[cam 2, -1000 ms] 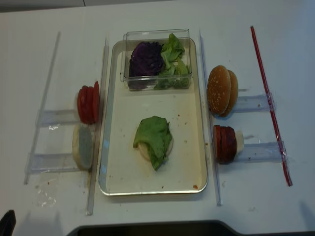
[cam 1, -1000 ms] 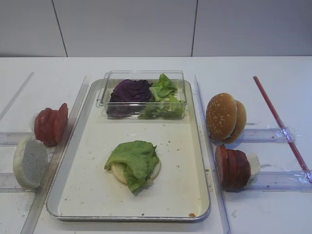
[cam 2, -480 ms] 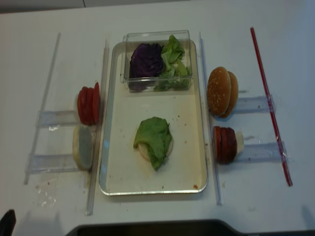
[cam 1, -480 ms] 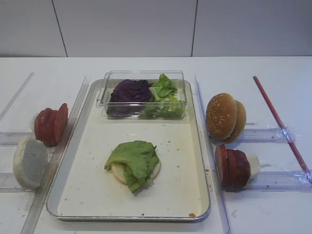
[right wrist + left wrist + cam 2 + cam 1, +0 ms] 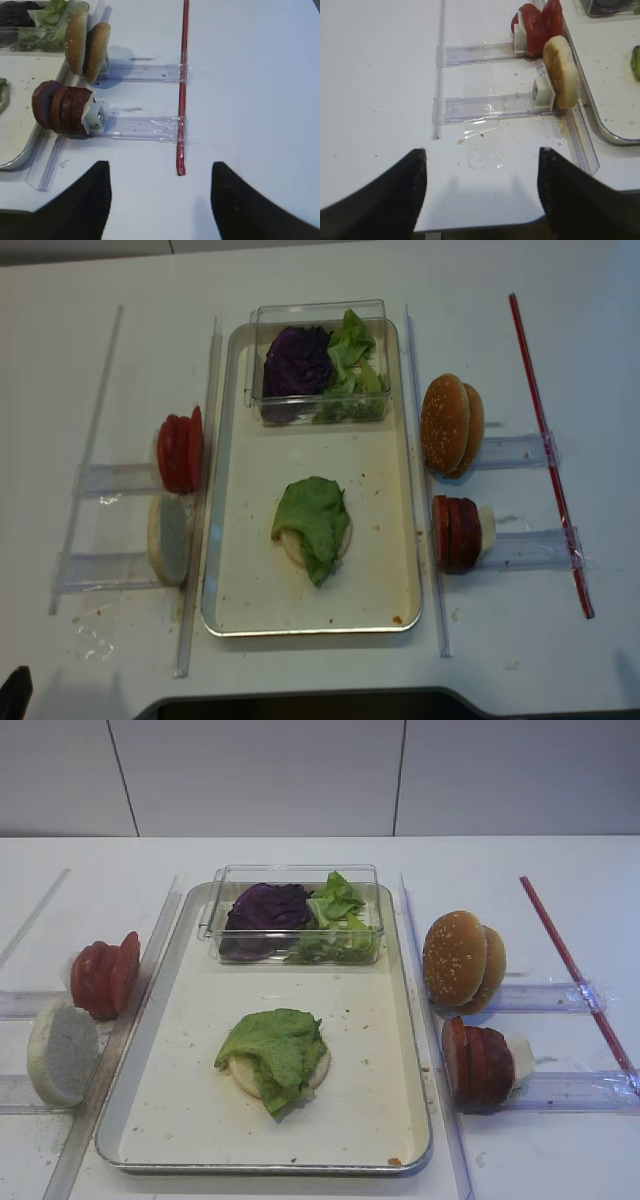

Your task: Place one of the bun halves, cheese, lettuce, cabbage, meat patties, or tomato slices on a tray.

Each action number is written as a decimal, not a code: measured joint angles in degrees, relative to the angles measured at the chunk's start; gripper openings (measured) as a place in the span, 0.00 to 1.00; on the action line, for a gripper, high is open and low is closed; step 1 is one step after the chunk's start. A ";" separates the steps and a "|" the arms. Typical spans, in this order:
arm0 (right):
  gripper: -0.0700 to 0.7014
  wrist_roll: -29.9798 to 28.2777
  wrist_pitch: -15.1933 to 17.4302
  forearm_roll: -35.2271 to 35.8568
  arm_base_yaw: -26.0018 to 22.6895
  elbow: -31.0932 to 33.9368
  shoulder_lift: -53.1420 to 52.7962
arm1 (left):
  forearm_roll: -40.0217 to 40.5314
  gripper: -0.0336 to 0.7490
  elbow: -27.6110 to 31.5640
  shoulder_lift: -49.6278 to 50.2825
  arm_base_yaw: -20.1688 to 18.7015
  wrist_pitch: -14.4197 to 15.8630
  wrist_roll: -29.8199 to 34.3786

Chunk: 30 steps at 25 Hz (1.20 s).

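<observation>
Lettuce lies draped over a pale bun half near the middle of the tray, well apart from both pairs of fingers. The right fingers stand spread and empty over bare worktop, with the patties and sesame buns ahead to their left. The left fingers are likewise apart and empty, the tomato slices and a pale bun ahead to their right.

Tray shiny metal rim; box clear, probably plastic.
</observation>
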 joint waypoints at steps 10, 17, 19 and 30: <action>0.68 0.00 -2.33 -0.09 0.00 1.81 0.00 | 0.00 0.60 0.00 0.00 0.00 0.00 0.00; 0.68 0.00 -2.33 -0.09 0.00 1.81 0.00 | 0.00 0.60 0.00 0.00 0.00 0.00 0.00; 0.68 0.00 -2.33 -0.09 0.00 1.81 0.00 | 0.00 0.60 0.00 0.00 0.00 0.00 0.00; 0.68 0.00 -2.33 -0.09 0.00 1.81 0.00 | 0.00 0.60 0.00 0.00 0.00 0.00 0.00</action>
